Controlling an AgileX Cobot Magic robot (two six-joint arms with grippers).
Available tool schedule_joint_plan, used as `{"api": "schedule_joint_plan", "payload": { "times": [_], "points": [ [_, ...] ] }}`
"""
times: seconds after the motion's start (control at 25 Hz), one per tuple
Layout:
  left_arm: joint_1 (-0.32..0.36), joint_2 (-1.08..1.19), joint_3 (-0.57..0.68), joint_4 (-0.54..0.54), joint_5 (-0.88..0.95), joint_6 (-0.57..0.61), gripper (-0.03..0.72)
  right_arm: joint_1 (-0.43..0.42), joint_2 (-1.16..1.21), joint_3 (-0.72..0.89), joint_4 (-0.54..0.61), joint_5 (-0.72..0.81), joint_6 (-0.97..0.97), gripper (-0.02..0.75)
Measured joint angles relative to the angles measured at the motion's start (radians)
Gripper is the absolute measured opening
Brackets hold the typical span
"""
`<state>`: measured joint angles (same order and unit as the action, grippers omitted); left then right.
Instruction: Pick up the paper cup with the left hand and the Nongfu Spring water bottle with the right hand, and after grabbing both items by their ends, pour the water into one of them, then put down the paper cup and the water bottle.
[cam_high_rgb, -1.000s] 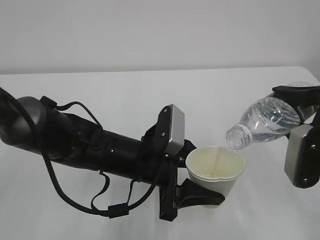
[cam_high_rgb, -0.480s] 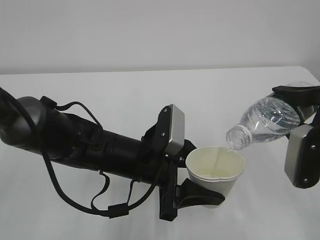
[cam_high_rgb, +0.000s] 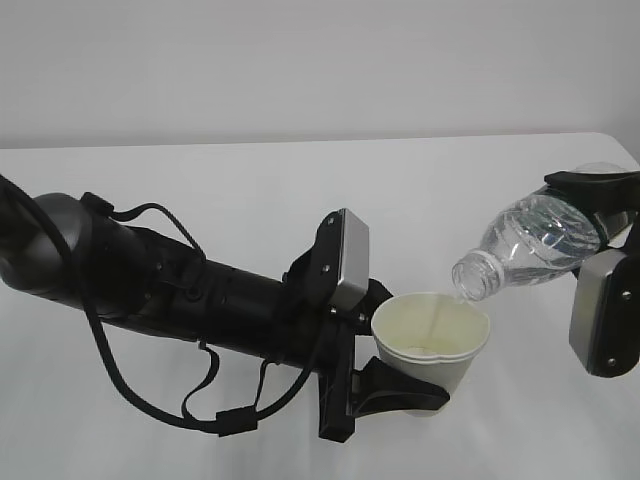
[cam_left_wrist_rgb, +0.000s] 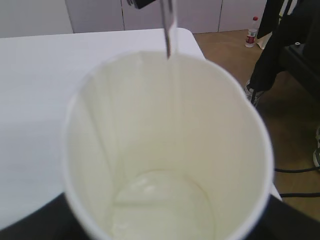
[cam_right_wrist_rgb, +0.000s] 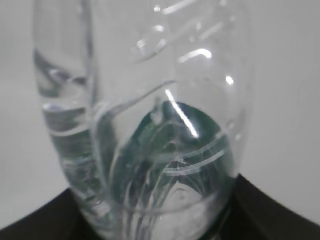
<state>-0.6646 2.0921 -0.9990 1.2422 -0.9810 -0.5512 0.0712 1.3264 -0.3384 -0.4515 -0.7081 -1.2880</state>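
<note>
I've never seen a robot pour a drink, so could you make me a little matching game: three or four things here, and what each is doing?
Things:
1. paper cup
2. water bottle
3. left gripper
4. water

States:
A. tipped, neck pointing down-left
B. falling in a thin stream
C. upright, a little liquid at its bottom
D. clasping the cup from the side

Pairs: 1-C, 2-A, 3-D, 4-B
</note>
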Motion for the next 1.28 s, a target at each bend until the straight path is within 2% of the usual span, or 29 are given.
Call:
{"api": "schedule_joint_plan", "payload": {
  "times": [1.28],
  "points": [
    [0.0,0.0,0.0,0.0,0.0,0.0,0.447,0.0,0.0,0.0,0.0,-0.004,-0.025,0.421]
  ]
}}
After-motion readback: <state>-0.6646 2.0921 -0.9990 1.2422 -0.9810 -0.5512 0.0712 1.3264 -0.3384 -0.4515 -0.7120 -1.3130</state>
